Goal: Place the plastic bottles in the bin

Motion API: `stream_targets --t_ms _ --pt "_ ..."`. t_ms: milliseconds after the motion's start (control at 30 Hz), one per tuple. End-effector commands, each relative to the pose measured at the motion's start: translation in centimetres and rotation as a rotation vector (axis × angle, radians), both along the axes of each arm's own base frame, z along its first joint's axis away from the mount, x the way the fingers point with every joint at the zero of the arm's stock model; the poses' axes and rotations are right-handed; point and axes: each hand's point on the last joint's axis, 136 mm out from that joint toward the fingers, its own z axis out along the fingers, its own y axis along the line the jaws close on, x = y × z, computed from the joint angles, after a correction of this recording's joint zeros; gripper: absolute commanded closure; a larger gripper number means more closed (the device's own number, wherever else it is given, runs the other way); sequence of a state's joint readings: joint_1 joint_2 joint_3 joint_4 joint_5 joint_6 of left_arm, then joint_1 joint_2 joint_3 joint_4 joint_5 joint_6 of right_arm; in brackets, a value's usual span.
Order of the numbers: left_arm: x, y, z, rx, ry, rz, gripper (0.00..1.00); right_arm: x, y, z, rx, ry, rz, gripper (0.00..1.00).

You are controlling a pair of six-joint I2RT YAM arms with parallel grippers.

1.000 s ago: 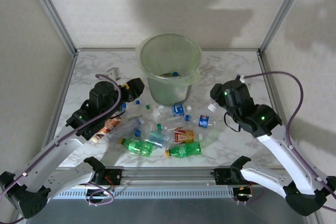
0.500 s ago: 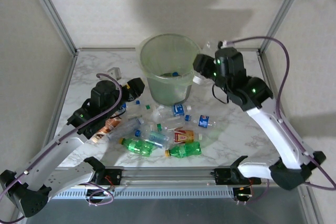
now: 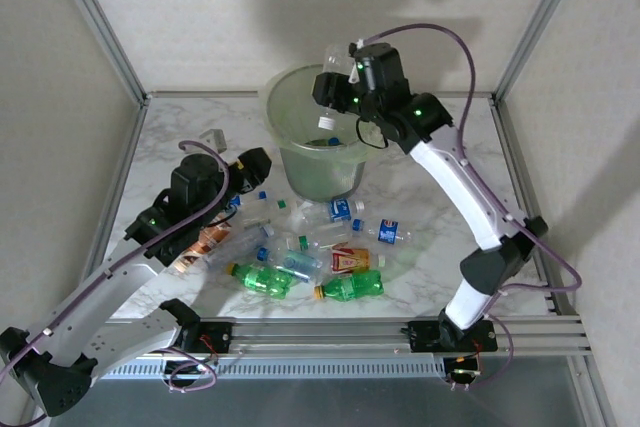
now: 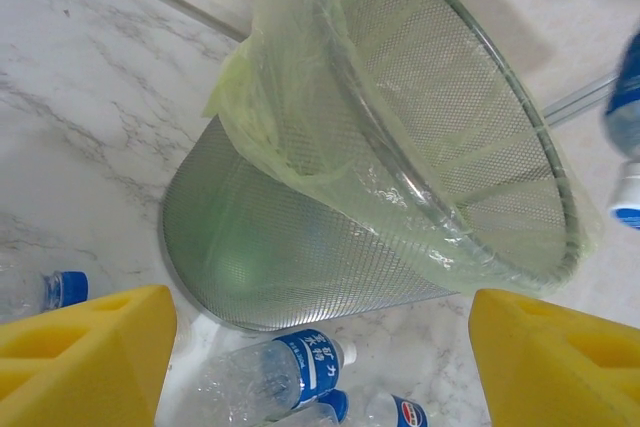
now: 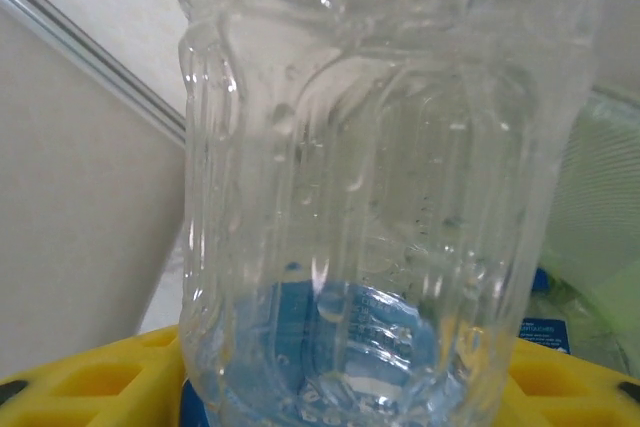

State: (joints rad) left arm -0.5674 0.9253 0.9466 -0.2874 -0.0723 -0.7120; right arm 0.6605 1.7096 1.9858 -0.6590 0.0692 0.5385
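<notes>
The pale-green bin (image 3: 322,162) stands at the back middle of the marble table. Over its rim hangs a clear crushed bottle (image 3: 333,55) with a blue label, and my right gripper (image 3: 335,87) is shut on it. In the right wrist view the bottle (image 5: 380,177) stands between the yellow fingers (image 5: 100,377). My left gripper (image 3: 255,165) is open and holds nothing, raised beside the bin's left side. Its wrist view shows the mesh bin (image 4: 300,247) and a blue-labelled bottle (image 4: 270,377) below the open gripper (image 4: 320,357). Several bottles lie in front of the bin, among them green ones (image 3: 262,277) and an orange-red one (image 3: 350,260).
Blue and white caps are on the bottles. A small grey-white object (image 3: 215,137) lies at the back left. Metal frame posts (image 3: 100,22) rise at the back corners, and a rail (image 3: 320,332) runs along the near edge.
My right arm has swung up and left from the table's right side to above the bin, carrying the clear bottle. The left arm has stayed put.
</notes>
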Motion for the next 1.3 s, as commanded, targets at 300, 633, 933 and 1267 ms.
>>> stream_targets --t_ms 300,633,933,1267 --pt "0.0 1.7 0.0 -0.001 -0.002 0.063 0.23 3.5 2.1 -7.4 -0.093 0.135 0.037 0.41" --pt "0.1 2.1 -0.2 0.003 -0.002 0.075 0.22 4.7 1.9 -11.3 -0.164 0.201 -0.012 0.26" --pt "0.2 2.1 -0.5 -0.001 0.005 0.073 0.23 4.7 1.4 -8.9 -0.148 0.163 -0.035 0.18" --pt "-1.0 6.5 -3.0 0.067 0.104 0.249 0.21 0.6 -0.1 -1.2 -0.095 -0.008 -0.057 0.16"
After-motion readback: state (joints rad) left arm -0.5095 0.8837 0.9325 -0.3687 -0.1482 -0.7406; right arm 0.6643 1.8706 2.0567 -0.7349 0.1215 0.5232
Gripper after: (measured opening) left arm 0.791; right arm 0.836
